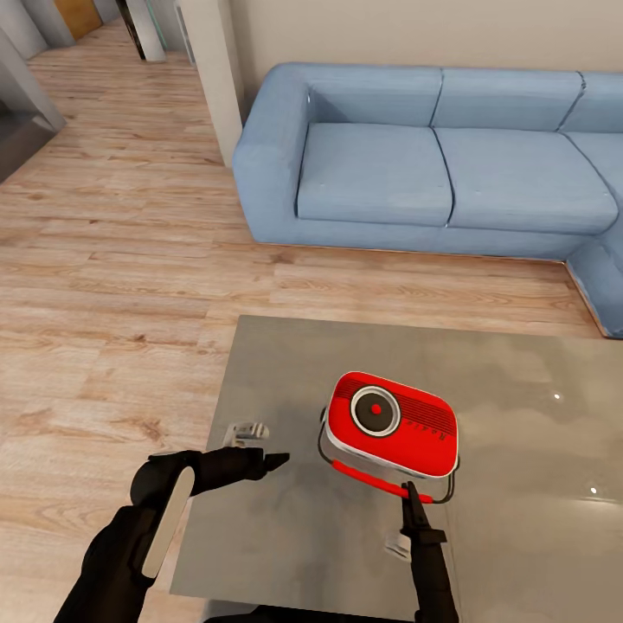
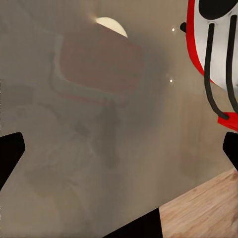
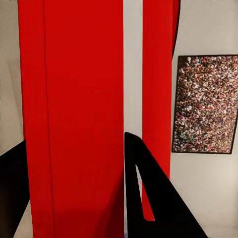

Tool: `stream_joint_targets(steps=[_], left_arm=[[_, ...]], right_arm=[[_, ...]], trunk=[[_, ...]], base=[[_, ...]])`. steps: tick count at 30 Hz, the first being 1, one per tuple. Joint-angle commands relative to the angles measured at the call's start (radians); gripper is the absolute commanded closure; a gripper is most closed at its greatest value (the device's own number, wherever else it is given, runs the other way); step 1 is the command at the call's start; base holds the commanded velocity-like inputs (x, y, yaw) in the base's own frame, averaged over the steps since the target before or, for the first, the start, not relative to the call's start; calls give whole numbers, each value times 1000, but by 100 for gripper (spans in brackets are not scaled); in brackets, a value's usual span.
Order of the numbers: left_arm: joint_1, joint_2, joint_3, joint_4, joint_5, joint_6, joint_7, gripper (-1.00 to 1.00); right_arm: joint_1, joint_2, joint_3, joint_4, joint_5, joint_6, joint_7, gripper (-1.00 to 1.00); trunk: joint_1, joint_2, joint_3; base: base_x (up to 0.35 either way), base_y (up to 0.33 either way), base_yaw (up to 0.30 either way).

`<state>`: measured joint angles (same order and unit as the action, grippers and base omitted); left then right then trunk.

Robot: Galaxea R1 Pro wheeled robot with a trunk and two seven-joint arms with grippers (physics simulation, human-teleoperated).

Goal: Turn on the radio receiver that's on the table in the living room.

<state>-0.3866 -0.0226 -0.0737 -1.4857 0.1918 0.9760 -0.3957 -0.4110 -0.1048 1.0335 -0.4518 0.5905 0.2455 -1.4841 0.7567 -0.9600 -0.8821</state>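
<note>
Right now the radio receiver (image 1: 391,425) is held up above the table (image 1: 519,519) by the right gripper, dial and slotted grille facing up, its red handle with black side arms hanging off the near side. It hangs well in from the table's left edge, above the glossy grey-taupe top, which mirrors it faintly in the left wrist view. The right gripper (image 1: 410,495) reaches in from the near side, its dark fingers gripping the radio's red handle; in the right wrist view the red body and white trim band (image 3: 132,64) stand very close in front of the fingers (image 3: 148,198), but I cannot tell how far apart the jaws are. The left gripper (image 1: 268,460) hovers over the table's left part, well apart from the radio, pointing toward it; its two black fingertips sit far apart at the edges of the left wrist view, so the jaws are spread and hold nothing. Beyond the table runs light wood plank floor (image 1: 112,285), then a blue sofa (image 1: 433,164). A framed crowd picture (image 3: 206,104) hangs on the wall.
</note>
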Motion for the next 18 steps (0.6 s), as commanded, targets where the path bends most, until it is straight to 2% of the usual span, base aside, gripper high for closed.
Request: stream_joint_targets(steps=[1, 9, 18], left_arm=[[0, 0, 0, 0, 0, 0, 0, -100], [0, 0, 0, 1, 0, 0, 3, -100], [0, 0, 0, 0, 1, -4, 3, -100]], right_arm=[[0, 1, 0, 0, 2, 0, 0, 100], [0, 11, -2, 1, -4, 10, 38, 100], [0, 6, 0, -1, 0, 6, 51, 100]], trunk=[[0, 0, 0], [0, 0, 0], [0, 0, 0]], base=[[0, 0, 0], [0, 0, 0], [0, 0, 0]])
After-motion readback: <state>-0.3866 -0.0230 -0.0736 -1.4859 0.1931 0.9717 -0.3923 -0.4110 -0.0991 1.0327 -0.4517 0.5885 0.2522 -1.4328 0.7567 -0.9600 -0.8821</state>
